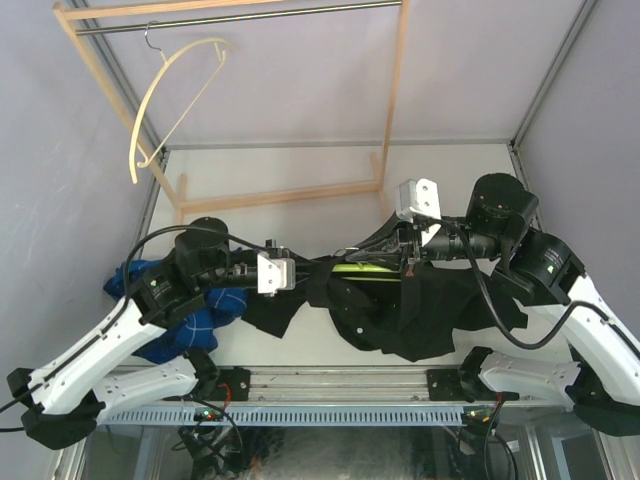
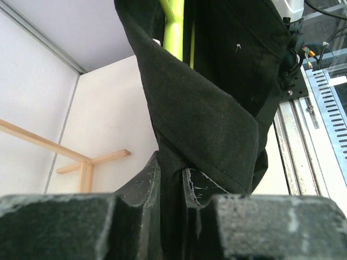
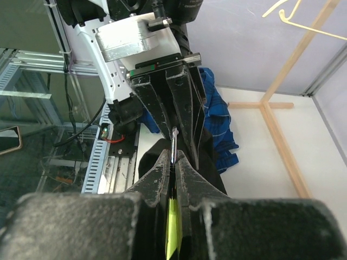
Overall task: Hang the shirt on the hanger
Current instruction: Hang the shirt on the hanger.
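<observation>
**Both jaws clamped: left on cloth, right on hanger**

The left gripper is clenched on a fold of the shirt. Its fingers are drawn almost together, with only the black cloth between them. The right gripper is pinched tight on the hanger. The silver hook is squeezed between its tips and pokes out just past them.

In the top view, both grippers are on the near side of the wooden rack, in front of its base bar. They point at each other, the left one nearer the rack's left post and the right one nearer its right post. The shirt spans the gap between them and droops away from the rack, with a strip of the green hanger showing among its folds. A blue plaid shirt lies in a heap to the near left of the rack, under the left arm. A cream hanger hangs from the left end of the rack's top rail.
</observation>
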